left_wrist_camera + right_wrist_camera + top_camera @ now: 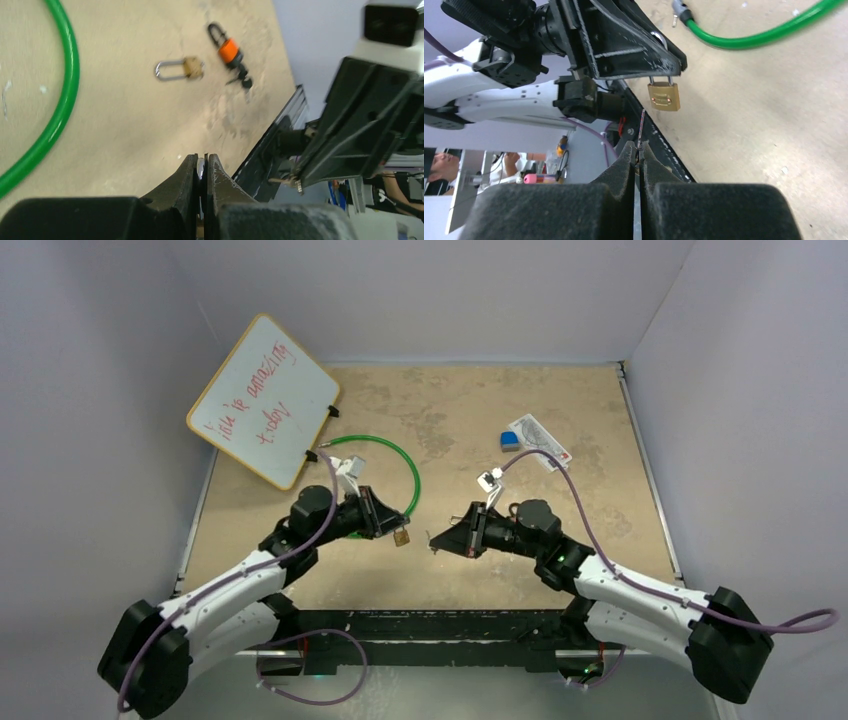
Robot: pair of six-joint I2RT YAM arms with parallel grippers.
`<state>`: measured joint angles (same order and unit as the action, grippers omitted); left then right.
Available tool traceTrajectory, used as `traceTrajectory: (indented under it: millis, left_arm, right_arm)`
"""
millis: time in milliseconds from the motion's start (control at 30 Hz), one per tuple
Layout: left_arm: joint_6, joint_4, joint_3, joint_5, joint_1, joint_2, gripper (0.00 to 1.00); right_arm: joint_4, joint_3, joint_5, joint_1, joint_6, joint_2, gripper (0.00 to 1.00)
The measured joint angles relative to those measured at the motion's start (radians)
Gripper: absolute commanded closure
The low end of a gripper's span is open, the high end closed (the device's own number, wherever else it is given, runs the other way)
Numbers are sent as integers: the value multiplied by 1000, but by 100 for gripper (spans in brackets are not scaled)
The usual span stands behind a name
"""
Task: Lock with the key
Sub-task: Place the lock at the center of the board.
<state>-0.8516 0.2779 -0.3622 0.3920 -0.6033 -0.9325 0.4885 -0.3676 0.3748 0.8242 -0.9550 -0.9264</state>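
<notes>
My left gripper point(390, 523) is shut on the silver shackle of a small brass padlock point(402, 537), which hangs below its fingers. The right wrist view shows the padlock point(664, 96) with its keyhole end down. In the left wrist view only a sliver of the shackle point(201, 167) shows between the shut fingertips. My right gripper point(441, 538) is shut on a thin key point(642, 125) whose blade sticks out past the fingertips, pointing toward the padlock and a short way below and left of it in the right wrist view. The key's tip point(281, 179) also shows in the left wrist view.
A second brass padlock point(180, 69) and an orange padlock with keys point(231, 52) lie on the tan table. A green cable loop point(400, 460) lies behind the left gripper. A whiteboard point(262, 400) leans at the back left. A blue block point(510, 440) and a card point(540, 440) lie at the back right.
</notes>
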Motion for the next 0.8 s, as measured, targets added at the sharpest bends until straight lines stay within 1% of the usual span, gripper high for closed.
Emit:
traceTrajectory:
  millis: [100, 200, 500, 600, 800]
  left_arm:
    - [28, -29, 0, 37, 0, -114, 100]
    - [56, -41, 0, 57, 0, -195, 100]
    - [96, -1, 0, 100, 0, -357, 100]
    - [106, -1, 2, 109, 0, -391, 100]
    - [111, 26, 45, 103, 0, -394, 100]
  right_arm:
    - [-50, 0, -40, 0, 3, -3, 100]
    - [-65, 0, -53, 0, 2, -22, 100]
    - [-64, 24, -80, 0, -56, -121, 100]
    - [-63, 26, -88, 0, -76, -163, 100]
    - [-35, 26, -85, 0, -116, -260, 100]
